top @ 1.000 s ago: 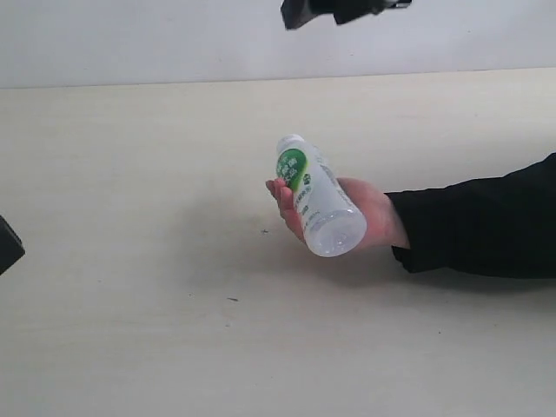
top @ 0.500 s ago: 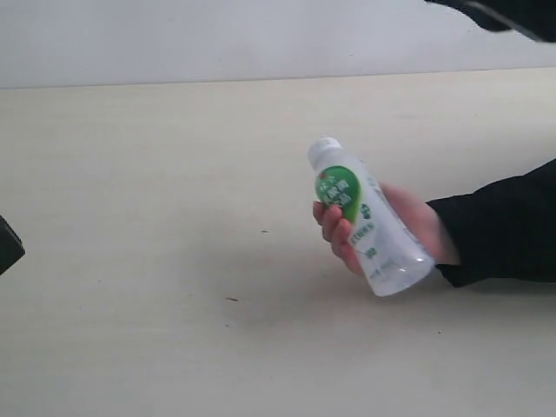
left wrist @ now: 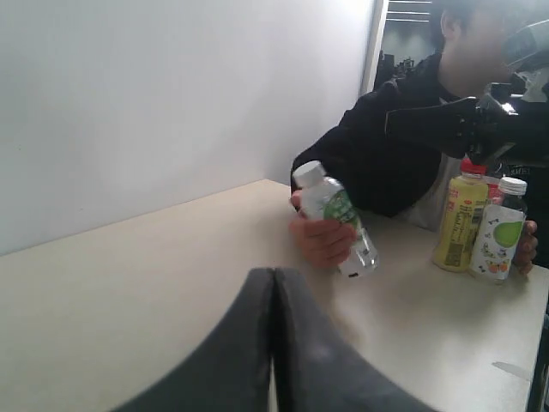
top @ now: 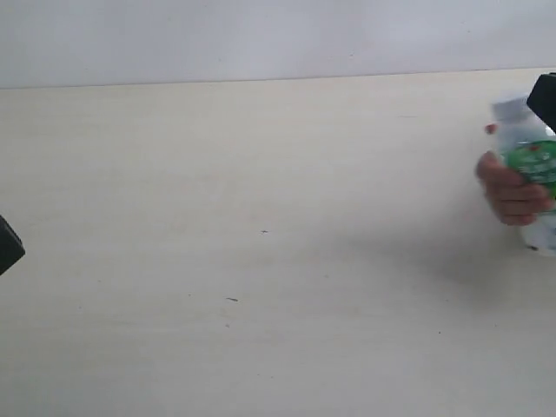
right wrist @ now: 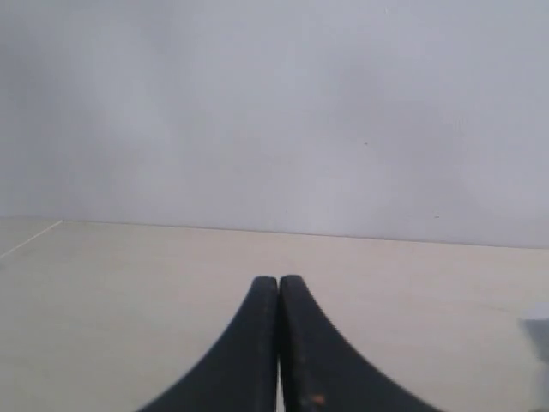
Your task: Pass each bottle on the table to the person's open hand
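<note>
The white-green bottle (top: 532, 162) with a white cap is gripped by the person's hand (top: 508, 193) at the far right edge of the table (top: 217, 174), blurred. In the left wrist view the same bottle (left wrist: 336, 216) sits in that hand (left wrist: 322, 240), fingers closed round it. The yellow-labelled bottle (left wrist: 459, 221) and the white fruit-label bottle (left wrist: 497, 232) stand upright beyond it, near the person. My left gripper (left wrist: 273, 275) is shut and empty, far from the bottles. My right gripper (right wrist: 279, 281) is shut and empty, facing bare table and wall.
The person in black (left wrist: 403, 146) sits at the table's right side. A black part of the right arm (top: 544, 97) shows just above the held bottle. A black part of the left arm (top: 7, 245) shows at the left edge.
The hand with the white-green bottle has drawn back to the right, almost out of the exterior view. The right arm has moved from top centre to the right edge.
</note>
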Tool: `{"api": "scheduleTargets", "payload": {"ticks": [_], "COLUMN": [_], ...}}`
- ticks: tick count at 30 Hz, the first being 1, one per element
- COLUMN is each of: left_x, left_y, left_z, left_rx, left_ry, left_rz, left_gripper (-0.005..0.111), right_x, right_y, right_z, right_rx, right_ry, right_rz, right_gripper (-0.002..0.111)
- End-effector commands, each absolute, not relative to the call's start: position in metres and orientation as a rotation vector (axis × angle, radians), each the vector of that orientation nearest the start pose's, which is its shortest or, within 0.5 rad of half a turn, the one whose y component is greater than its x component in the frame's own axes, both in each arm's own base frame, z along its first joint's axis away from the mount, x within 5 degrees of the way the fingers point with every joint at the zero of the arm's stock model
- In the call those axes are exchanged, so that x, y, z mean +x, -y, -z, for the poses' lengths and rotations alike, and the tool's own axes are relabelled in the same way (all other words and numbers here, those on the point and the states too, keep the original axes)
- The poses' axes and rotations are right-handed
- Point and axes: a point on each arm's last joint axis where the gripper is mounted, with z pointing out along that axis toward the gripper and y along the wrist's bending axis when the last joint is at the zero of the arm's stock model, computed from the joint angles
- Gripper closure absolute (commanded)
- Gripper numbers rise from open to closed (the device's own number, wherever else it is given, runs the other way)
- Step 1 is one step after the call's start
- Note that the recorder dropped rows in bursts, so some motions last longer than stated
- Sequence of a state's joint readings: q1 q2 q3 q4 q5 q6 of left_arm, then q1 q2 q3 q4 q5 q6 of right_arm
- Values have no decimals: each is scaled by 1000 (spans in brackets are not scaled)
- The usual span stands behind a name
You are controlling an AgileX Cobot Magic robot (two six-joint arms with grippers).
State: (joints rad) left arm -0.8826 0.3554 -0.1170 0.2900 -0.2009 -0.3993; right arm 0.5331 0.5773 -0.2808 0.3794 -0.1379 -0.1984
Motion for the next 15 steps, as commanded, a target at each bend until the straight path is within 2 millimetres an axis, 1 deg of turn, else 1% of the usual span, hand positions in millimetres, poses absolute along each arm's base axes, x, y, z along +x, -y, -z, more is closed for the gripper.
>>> {"api": "scheduleTargets", "payload": {"ticks": [1, 15], "left_x": [53, 53], "left_y": [73, 73], "left_z": [-246, -246], "left_rx": [639, 639], "left_ry": [-1446, -1446], "left_rz": [832, 832], "left_gripper": [106, 106], "right_x": [109, 109], "right_y": [-58, -58], "right_z": [-272, -273], "right_rx": [-256, -252], "right_ry": [-1636, -1632], "right_rz": [-493, -493], "right_gripper": [108, 108]}}
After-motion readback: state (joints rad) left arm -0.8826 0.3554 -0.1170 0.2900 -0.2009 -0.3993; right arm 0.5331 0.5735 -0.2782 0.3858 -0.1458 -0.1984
